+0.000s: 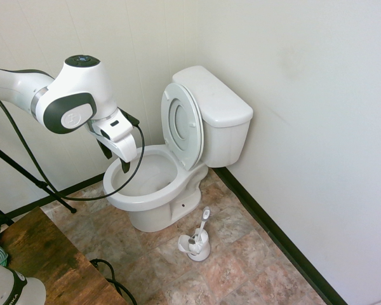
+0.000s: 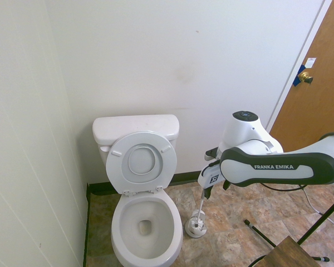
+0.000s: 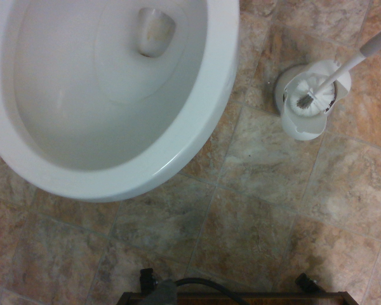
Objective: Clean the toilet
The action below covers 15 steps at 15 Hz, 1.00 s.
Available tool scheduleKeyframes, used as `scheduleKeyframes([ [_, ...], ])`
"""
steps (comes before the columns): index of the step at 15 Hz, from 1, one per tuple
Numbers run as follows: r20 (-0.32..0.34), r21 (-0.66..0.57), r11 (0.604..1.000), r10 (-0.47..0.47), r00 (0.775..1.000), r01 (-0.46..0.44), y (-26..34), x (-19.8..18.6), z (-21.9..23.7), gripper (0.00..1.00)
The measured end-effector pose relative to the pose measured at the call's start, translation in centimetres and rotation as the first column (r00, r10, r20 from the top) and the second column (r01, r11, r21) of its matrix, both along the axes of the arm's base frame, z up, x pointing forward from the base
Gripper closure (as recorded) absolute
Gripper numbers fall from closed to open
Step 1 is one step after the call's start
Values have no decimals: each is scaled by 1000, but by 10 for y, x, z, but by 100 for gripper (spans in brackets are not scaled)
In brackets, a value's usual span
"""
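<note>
My arm (image 1: 70, 95) is glossy white, built of rounded shells with dark grey bands at the joints. A flat dark cap with a blue centre tops my wrist joint (image 2: 245, 115). One link (image 2: 278, 166) carries "FRANKA EMIKA" in white on a dark grey panel. A black cable (image 1: 136, 171) loops from my white hand, where dark fingers (image 1: 125, 166) project.

A small home bathroom: a white toilet (image 2: 142, 194) in the corner, toilet brush (image 1: 197, 240), stone-tile floor (image 1: 241, 254), wooden door (image 2: 312, 83).
</note>
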<state>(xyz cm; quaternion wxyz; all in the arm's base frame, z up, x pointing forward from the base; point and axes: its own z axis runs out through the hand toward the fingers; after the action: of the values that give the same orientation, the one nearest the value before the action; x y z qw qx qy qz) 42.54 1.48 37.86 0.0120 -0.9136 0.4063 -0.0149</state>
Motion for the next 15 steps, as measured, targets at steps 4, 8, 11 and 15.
scheduleKeyframes([
  [4, 35, 6, 998, -61, 998, 60, -9, 20, 3, 0],
  [8, 32, -12, 979, -202, 979, 203, -51, 74, -21, 0],
  [11, -1, -44, 949, -312, 950, 311, -84, 107, -56, 0],
  [15, -55, -68, 910, -414, 909, 410, -135, 143, -112, 0],
])
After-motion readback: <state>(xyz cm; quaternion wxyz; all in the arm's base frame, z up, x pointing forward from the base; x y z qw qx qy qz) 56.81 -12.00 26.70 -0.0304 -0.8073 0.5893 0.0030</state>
